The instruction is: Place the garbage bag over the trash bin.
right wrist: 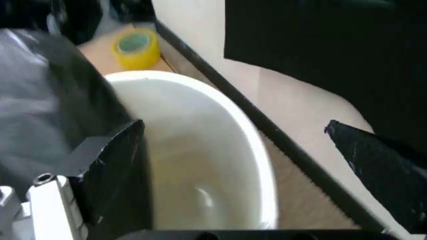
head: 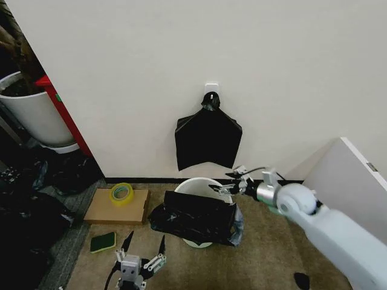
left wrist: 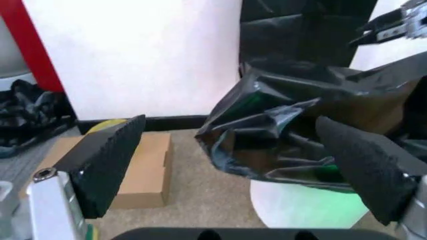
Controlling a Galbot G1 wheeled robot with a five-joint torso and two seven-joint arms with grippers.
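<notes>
garbage bag [head: 193, 217] draped before trash bin [head: 199, 184], cardboard box [head: 118, 208] left

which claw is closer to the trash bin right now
Right. The right claw hangs open at the trash bin's rim on the wall side. The left claw is open, held above the floor in front, short of the bin.

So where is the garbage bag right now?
In the head view, the garbage bag drapes over the trash bin's near rim, below the wall-hung black bundle.
</notes>
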